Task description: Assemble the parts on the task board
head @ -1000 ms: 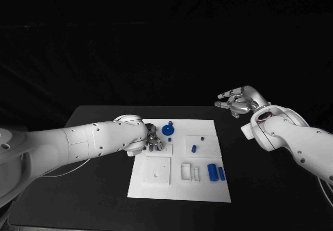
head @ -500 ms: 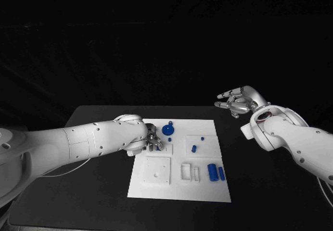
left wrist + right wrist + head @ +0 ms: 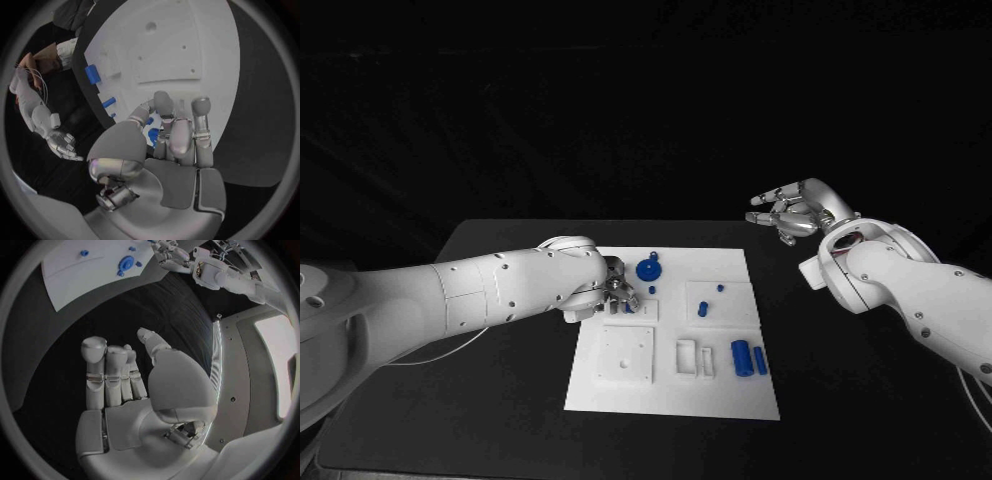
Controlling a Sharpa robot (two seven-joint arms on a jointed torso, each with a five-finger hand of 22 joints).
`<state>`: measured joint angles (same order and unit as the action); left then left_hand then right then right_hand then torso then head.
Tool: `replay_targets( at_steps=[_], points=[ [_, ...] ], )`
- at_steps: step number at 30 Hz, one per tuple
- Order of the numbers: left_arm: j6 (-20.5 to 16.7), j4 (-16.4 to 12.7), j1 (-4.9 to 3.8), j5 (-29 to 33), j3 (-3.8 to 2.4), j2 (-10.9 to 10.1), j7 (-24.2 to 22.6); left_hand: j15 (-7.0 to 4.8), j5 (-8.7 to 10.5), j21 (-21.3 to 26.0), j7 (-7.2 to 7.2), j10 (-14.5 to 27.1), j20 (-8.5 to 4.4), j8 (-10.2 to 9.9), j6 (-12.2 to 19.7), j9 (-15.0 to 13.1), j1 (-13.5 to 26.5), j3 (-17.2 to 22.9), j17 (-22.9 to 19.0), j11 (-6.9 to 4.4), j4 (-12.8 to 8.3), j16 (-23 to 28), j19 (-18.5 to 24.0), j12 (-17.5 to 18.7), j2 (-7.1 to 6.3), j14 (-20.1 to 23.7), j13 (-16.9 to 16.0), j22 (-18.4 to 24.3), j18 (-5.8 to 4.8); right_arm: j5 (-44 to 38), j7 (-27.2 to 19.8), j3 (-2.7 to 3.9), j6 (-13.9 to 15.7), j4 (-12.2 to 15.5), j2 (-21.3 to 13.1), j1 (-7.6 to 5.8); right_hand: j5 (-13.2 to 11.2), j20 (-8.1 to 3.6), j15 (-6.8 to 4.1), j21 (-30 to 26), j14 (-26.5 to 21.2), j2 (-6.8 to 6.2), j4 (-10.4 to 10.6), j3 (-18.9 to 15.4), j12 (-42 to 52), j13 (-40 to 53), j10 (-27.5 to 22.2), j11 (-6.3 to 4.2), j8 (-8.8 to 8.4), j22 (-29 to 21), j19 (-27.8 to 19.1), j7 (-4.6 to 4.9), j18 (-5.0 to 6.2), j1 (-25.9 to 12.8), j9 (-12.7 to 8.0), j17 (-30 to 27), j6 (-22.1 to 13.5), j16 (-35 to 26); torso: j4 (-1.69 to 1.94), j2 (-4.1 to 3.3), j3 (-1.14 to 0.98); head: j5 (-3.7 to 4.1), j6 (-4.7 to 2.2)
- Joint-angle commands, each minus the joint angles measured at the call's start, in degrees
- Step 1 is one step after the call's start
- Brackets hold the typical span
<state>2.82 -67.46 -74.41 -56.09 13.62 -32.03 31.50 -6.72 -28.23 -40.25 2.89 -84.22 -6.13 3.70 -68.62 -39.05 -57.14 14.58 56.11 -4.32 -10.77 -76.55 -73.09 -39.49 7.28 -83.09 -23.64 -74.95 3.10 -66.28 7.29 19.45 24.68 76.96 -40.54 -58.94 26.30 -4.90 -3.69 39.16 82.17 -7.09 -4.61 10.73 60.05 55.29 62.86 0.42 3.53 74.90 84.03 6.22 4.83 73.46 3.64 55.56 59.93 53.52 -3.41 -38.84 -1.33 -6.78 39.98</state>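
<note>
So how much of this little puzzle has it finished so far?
Looks early on. A round blue part already sits near the far edge of the task board, possibly placed. The left hand is down on the board with its fingers around a small blue part, apparently fitting it. Two blue parts lie loose near the right side, untouched. The right hand hovers off the board, holding nothing.

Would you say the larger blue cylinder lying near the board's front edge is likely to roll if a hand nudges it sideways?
Probably. The larger blue cylinder looks round and lies on its side on the flat task board, so a sideways push could roll it. It seems stiff and small, likely light. The thinner blue piece beside it might stop it.
</note>
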Motion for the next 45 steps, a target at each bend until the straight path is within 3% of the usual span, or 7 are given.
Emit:
replay_targets(
  at_steps=[1,10,15,20,30,37,45],
  points=[
    [3.3,-0.3,0.10,0.9,0.10,0.6,-0.8,0.29,0.05,-0.1,-5.45,-2.5,0.39,0.3,-12.3,-0.2,-0.2,-0.2,0.2,-0.65,0.1,-0.4,0.1,-0.5,0.88,-0.2,-0.1,-1.4,0.72,-0.1,-0.2,0.03,-0.8,0.0,0.2,0.01,0.2,0.11,-0.08,-0.1,-0.3,0.03,0.0,0.3,-0.3,0.0,-0.2,-0.04,-0.01,4.9,1.4,0.12,0.60,-0.7,-0.1,0.1,0.3,-0.3,-0.01,-0.01,-0.05,0.00,0.05],
    [4.9,-0.2,-0.26,1.0,0.09,1.0,-0.6,0.30,0.78,-0.1,-5.58,-2.5,0.62,0.3,-12.6,-0.9,-0.2,-0.5,0.2,-0.76,0.6,-0.5,0.1,-1.2,1.14,-0.2,-0.4,-1.4,0.94,-0.2,-0.1,0.03,-0.9,-0.1,0.2,0.01,0.9,0.11,-0.09,-0.1,-0.3,-0.02,-0.2,0.6,-0.4,-0.1,-0.3,-0.04,0.00,4.9,1.4,0.14,0.60,-0.8,-0.1,0.0,0.3,-0.4,0.02,0.00,-0.03,0.08,0.07],
    [5.6,0.0,-0.63,1.0,0.08,1.1,-0.4,0.23,0.79,-0.2,-5.68,-2.5,0.48,0.3,-12.8,-1.9,-0.1,-0.5,0.0,-0.83,0.9,-0.5,0.2,-2.0,1.39,-0.2,-0.8,-1.4,0.82,-0.2,-0.1,0.03,-0.9,-0.2,0.3,0.01,1.3,0.10,-0.10,-0.2,-0.3,-0.06,-0.3,0.8,-0.3,0.0,-0.2,-0.05,-0.01,4.9,1.4,0.14,0.60,-0.8,-0.1,0.0,0.3,-0.4,0.07,0.03,-0.12,0.04,0.03],
    [6.0,0.4,-0.90,1.0,0.08,1.4,-0.3,0.21,0.82,-0.3,-5.73,-2.5,0.43,0.3,-12.8,-2.4,0.2,-0.4,-0.1,-0.87,1.1,-0.5,0.1,-2.3,1.58,-0.2,-0.9,-1.4,0.76,-0.2,-0.1,0.03,-0.9,-0.2,0.4,0.01,1.6,0.09,-0.10,-0.1,-0.3,-0.08,-0.4,0.9,-0.3,0.0,-0.2,-0.06,-0.01,4.9,1.4,0.15,0.61,-0.9,-0.1,0.0,0.3,-0.4,0.05,0.00,-0.06,0.03,-0.06],
    [6.8,1.2,-1.08,1.0,0.08,2.0,0.0,0.15,1.36,-0.3,-5.86,-2.5,0.31,0.5,-13.0,-3.3,0.7,-0.6,-0.3,-0.96,1.6,-0.5,0.1,-3.1,1.84,-0.1,-1.3,-1.4,0.62,-0.2,-0.1,0.03,-1.0,-0.4,0.5,0.02,2.1,0.09,-0.11,-0.2,-0.3,-0.15,-0.6,1.3,-0.4,-0.1,-0.3,-0.06,0.00,4.8,1.4,0.15,0.60,-1.1,-0.1,0.0,0.4,-0.5,0.02,0.00,0.01,0.07,-0.08],
    [7.7,1.6,-1.12,1.0,0.08,2.3,0.2,0.13,2.83,-0.3,-5.94,-2.4,0.31,0.8,-13.0,-3.8,0.8,-0.9,-0.4,-1.02,2.4,-0.5,0.2,-3.6,2.12,-0.1,-1.5,-1.4,0.58,-0.3,-0.1,0.03,-1.0,-0.4,0.5,0.02,2.5,0.08,-0.11,-0.2,-0.3,-0.20,-0.8,1.5,-0.4,-0.1,-0.3,-0.08,0.00,4.8,1.4,0.15,0.61,-1.1,-0.1,0.0,0.3,-0.5,0.05,0.00,0.02,0.18,0.00],
    [9.3,2.1,-1.18,1.1,0.07,2.7,0.6,0.10,2.28,-0.1,-6.01,-2.4,0.24,1.2,-13.0,-4.3,0.4,-0.7,-1.0,-1.08,2.3,-0.2,0.3,-4.2,2.21,0.0,-1.8,-1.3,0.47,-0.3,-0.1,0.03,-1.1,-0.5,0.6,0.04,2.9,0.07,-0.12,-0.3,-0.3,-0.21,-0.9,1.7,-0.4,-0.1,-0.3,-0.09,-0.01,4.8,1.3,0.14,0.62,-1.2,-0.1,-0.1,0.4,-0.5,0.06,-0.01,0.03,0.17,0.06]
  ],
)
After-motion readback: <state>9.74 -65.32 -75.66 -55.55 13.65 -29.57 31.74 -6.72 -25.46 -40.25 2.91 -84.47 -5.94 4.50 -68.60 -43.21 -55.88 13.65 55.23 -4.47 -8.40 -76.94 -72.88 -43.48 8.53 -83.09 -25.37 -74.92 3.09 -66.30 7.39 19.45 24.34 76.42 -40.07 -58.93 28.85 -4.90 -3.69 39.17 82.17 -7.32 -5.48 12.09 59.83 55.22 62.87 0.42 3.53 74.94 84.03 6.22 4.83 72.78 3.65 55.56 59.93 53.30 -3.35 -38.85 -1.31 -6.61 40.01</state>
